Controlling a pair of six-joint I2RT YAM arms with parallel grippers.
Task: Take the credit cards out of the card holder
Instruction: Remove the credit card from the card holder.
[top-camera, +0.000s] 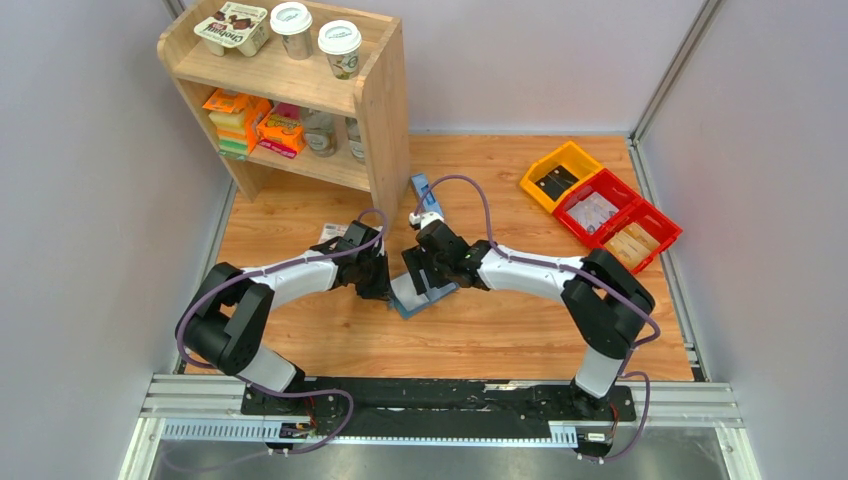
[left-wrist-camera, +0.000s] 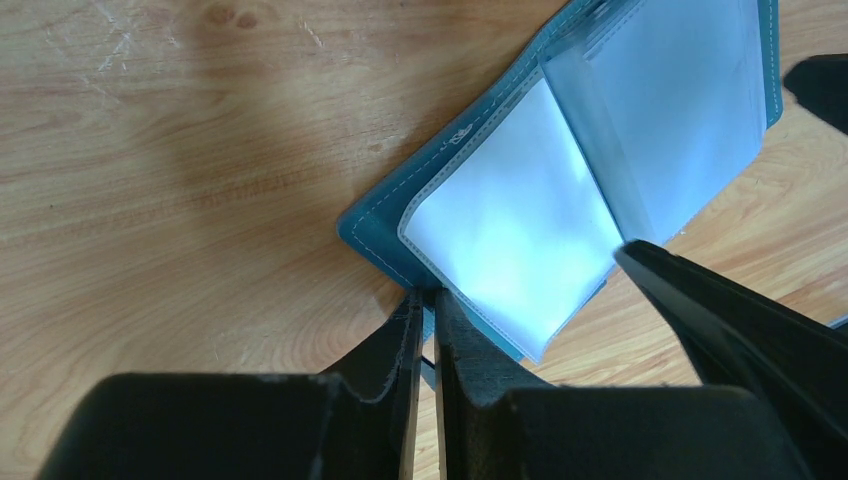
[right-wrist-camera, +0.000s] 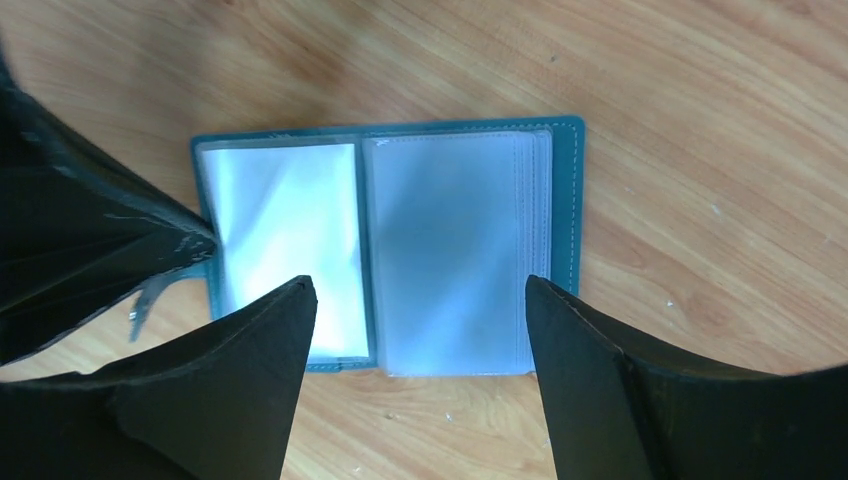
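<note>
The teal-blue card holder (top-camera: 410, 301) lies open and flat on the wooden table between the two arms. Its pale clear pocket panels (right-wrist-camera: 450, 250) face up. No credit cards show; the pockets look pale and blank. My left gripper (left-wrist-camera: 428, 300) is shut on the holder's (left-wrist-camera: 520, 230) teal left edge, by the corner. My right gripper (right-wrist-camera: 420, 285) hovers open over the holder's right-hand stack of sleeves, with nothing between its fingers. In the top view the left gripper (top-camera: 385, 288) and the right gripper (top-camera: 432, 275) meet over the holder.
A wooden shelf (top-camera: 300, 100) with cups and snack packs stands at the back left. A narrow blue-and-white box (top-camera: 424, 195) lies behind the right gripper. A yellow bin (top-camera: 560, 175) and red bins (top-camera: 620, 215) sit at the back right. A patterned flat pack (top-camera: 333, 232) lies by the left arm.
</note>
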